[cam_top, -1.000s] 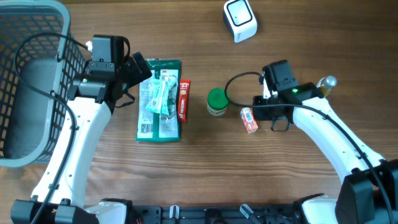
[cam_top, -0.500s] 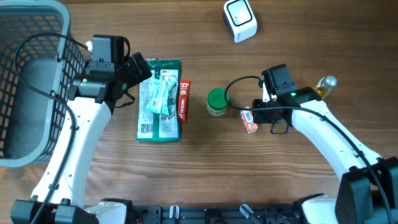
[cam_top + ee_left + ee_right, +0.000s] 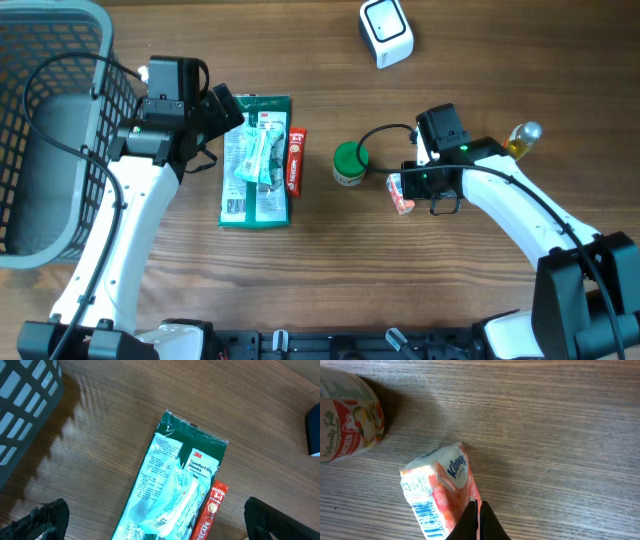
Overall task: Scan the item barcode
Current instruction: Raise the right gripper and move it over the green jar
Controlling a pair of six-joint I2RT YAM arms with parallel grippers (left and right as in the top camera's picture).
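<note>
**Right arm closes in on the tissue pack, scanner untouched**

Over the last second the right arm has slid a little to its own left, towards the middle of the worktop (image 3: 330,280), and its right end effector (image 3: 477,522) now sits against the end of the small Kleenex tissue pack (image 3: 400,191). A second ago they were already very close together. The pack itself has barely shifted: it lies flat on the wood, just beside the green-lidded jar (image 3: 349,163) and well apart from the white scanner (image 3: 386,32) at the far edge.

From the wrist view the two fingers are pressed tight together, their tips overlapping the pack's near edge. I cannot tell whether they have nipped a fold of wrapper or are only touching it. The barcode (image 3: 429,519) shows on the pack's side panel, facing sideways rather than towards the scanner.

To my eye that means the pick-up is not done yet; the pack has to be lifted, carried across and turned before any scan can happen. With the fingers this tightly together, the hold may be thin and could slip.

The left end effector (image 3: 212,128) has not moved. It hangs spread wide over the green glove packet (image 3: 256,160) and red sachet (image 3: 296,160), beside the basket (image 3: 70,10), holding nothing.
</note>
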